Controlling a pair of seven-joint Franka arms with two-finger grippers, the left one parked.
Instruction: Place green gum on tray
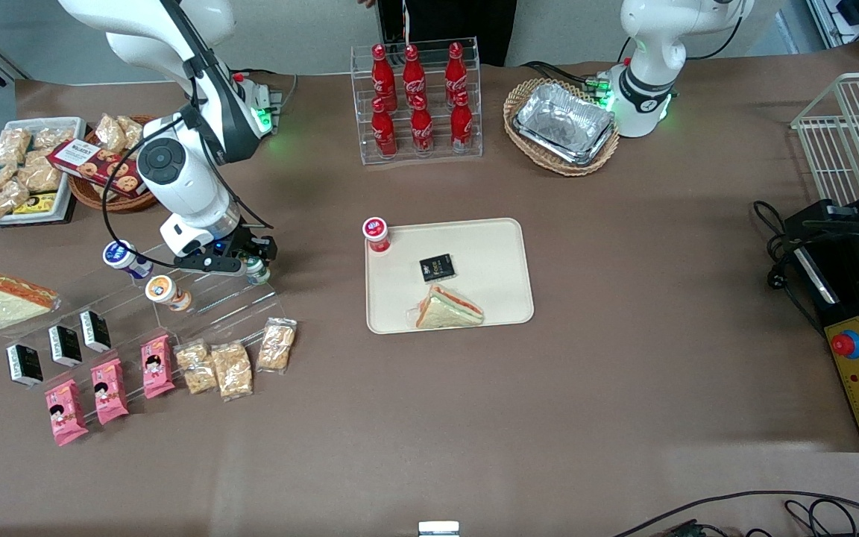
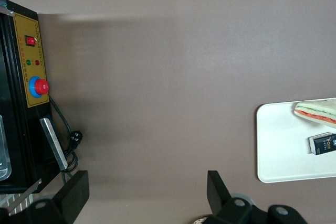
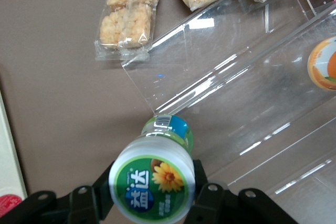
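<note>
1. The green gum (image 3: 152, 186), a small bottle, sits at the clear stand's (image 1: 198, 302) end nearest the tray (image 1: 504, 246).
2. The gripper (image 1: 254, 262) is at the bottle, fingers (image 3: 205, 192) closed on its body under the lid.
3. It looks light, rigid and smooth; a sideways grip below the lid seems best.

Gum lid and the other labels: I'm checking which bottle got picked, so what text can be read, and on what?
"益达": on the green gum lid, between the tool fingers, at the clear rack.
"Coca-Cola" script: on the red bottles in the clear stand, barely legible.
Red-lidded bottle, black packet on the tray, cookie box: print too small to read.
</note>
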